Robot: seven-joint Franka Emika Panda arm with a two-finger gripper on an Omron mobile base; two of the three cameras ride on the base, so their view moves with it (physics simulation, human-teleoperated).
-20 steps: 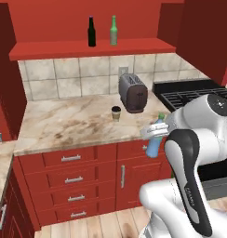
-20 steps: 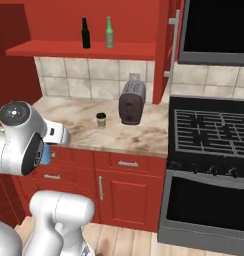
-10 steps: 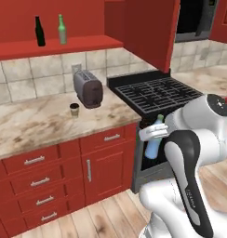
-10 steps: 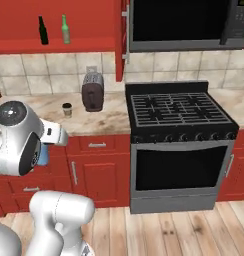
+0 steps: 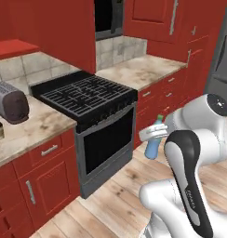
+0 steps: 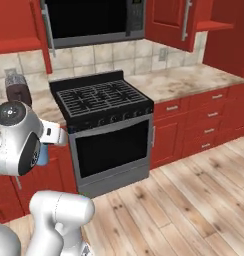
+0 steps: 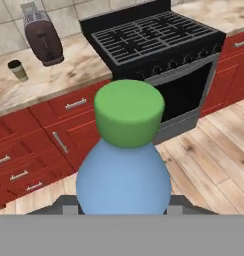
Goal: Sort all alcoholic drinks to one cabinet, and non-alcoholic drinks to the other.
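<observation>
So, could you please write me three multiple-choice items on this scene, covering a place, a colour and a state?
1. Where does the paper cup stand?
A. on the stove
B. on the counter beside the toaster
C. on the floor

2. What colour is the cap of the blue bottle?
A. green
B. purple
C. white

3. How is the claw?
A. open, empty
B. shut on the blue bottle
C. shut on the cup

Answers: 1 B, the hand view shows it left of the toaster; 2 A, the cap is green; 3 B, the bottle sits in the claw, off the counter.
</observation>
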